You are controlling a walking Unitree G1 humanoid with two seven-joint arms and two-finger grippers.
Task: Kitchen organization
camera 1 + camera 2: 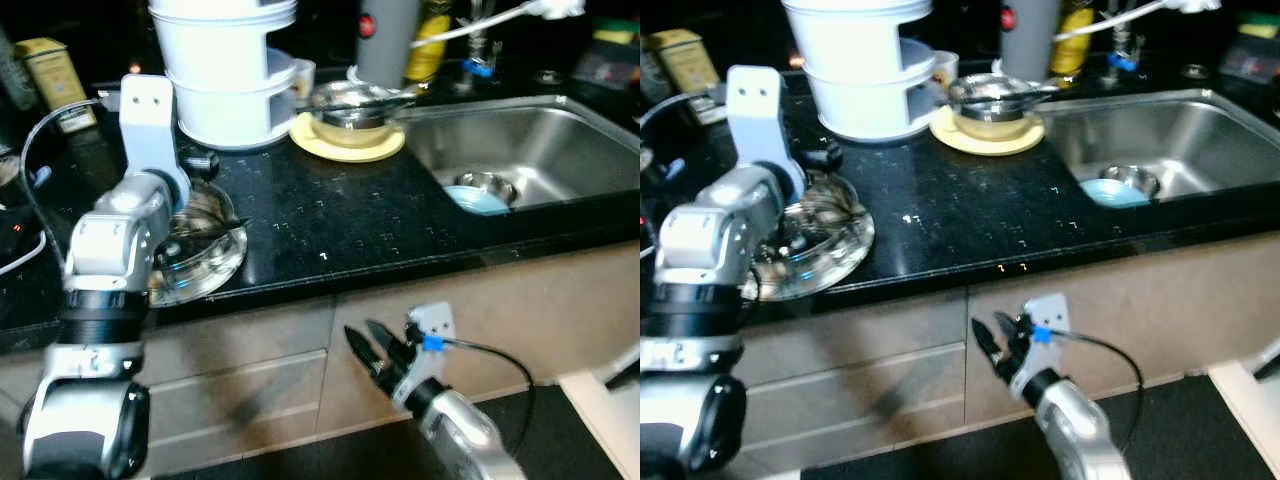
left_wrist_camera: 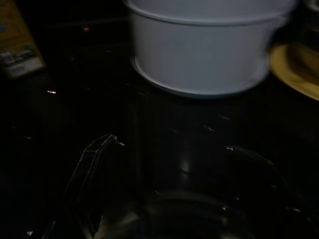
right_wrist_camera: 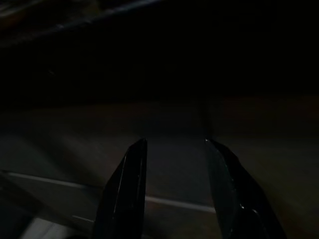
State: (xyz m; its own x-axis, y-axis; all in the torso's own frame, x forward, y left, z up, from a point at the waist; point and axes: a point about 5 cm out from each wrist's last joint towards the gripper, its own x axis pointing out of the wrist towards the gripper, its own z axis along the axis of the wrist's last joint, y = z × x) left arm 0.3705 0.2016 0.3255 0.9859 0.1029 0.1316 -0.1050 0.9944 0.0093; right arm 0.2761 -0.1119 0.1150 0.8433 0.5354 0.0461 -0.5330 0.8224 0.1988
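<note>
While the left arm reaches over the black counter (image 1: 330, 230), the head views place the left gripper (image 1: 205, 215) at a glass bowl (image 1: 205, 255) near the counter's front edge; whether its fingers are spread or closed cannot be told there. Behind the bowl stands a stacked white container (image 1: 225, 75), beside it a steel bowl (image 1: 350, 105) on a yellow plate (image 1: 345, 145). To the right, the sink (image 1: 560, 130) holds a blue dish (image 1: 478, 200) and a small steel bowl (image 1: 490, 183). The right gripper (image 1: 998, 345) hangs below the counter before the cabinet fronts (image 1: 870, 370), idle, fingers apart.

The left wrist view is dark: the glass bowl's rim (image 2: 99, 149) lies just below the camera, the white container (image 2: 204, 55) beyond; finger state remains unclear.

The right wrist view shows two black fingers (image 3: 124, 194) spread, holding nothing.

Judgement: organisation looks early. Nothing appears put away; dishes remain in the sink and on the counter. The white container crowds any move of the glass bowl toward the back of the counter.
</note>
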